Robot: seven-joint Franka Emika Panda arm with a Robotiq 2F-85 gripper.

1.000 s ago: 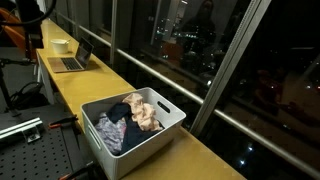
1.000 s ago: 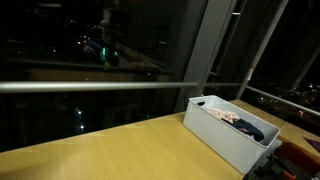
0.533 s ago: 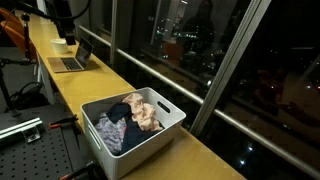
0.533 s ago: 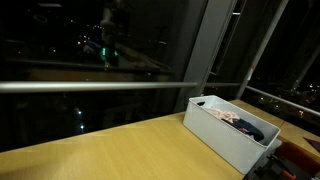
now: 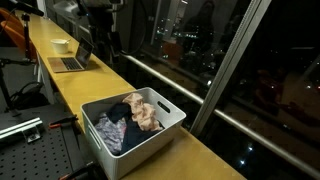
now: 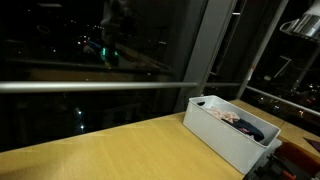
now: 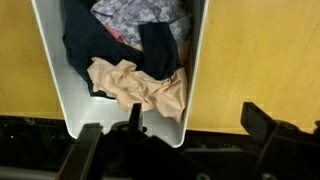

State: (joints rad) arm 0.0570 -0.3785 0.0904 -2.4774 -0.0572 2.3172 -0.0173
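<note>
Gripper point(image 7: 175, 150) is spread wide, hovering high to the laptop side of the white bin point(image 7: 196, 60) on the counter point(image 7: 260, 50), approach stage I'd say, next needs a move sideways over the bin while lowering to the beige cloth point(image 7: 140, 88).

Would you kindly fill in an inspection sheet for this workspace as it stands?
Surface: wooden counter, running along the window.
Job's things: white bin holding a dark garment, tan cloth and grey patterned cloth.
Clutter: laptop and bowl at the counter's far end.
Claw: open, up beside the bin on the laptop side, holding nothing.
Cables: dark loop beside the counter, likely a cable.
Surroundings: window, night outside.
</note>
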